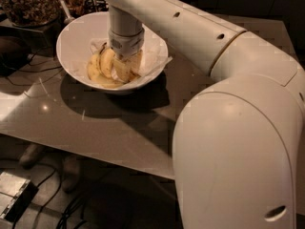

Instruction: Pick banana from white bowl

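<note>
The white bowl (76, 37) stands at the far left of the table, lined with crinkled white paper. Yellow bananas (101, 69) lie bunched at its bottom. One of them, on the left, has a dark stem pointing up (102, 48), but I cannot tell for sure which is the slim banana. My gripper (125, 65) reaches straight down into the bowl from the arm's wrist (126, 37). It sits among the bananas, on their right side, and its tips are hidden against the fruit.
A dark glass jar of nuts (27, 4) stands behind the bowl at the far left. The grey glossy table (109, 123) has its front edge close below. Cables and a box (12, 197) lie on the floor. My arm's large housing (238, 151) fills the right side.
</note>
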`<state>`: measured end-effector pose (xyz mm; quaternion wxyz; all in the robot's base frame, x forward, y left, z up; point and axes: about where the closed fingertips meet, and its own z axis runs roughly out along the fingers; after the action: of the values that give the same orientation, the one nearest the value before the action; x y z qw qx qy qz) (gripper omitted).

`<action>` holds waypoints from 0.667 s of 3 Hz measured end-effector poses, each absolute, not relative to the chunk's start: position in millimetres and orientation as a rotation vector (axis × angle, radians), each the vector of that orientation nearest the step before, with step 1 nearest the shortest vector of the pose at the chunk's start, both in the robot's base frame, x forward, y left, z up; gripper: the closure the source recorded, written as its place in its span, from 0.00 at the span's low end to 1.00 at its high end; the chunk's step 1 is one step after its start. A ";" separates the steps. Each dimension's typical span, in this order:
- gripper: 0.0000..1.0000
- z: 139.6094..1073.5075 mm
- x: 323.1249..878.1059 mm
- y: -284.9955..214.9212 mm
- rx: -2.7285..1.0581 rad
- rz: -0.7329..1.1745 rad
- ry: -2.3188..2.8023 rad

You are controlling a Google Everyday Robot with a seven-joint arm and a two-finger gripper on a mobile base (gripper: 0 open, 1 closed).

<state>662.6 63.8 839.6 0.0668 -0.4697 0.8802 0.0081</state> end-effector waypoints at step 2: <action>1.00 860.7 649.0 64.9 -1.477 0.116 2.553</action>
<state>649.0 64.9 860.7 0.0948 -0.4980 0.8611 0.0392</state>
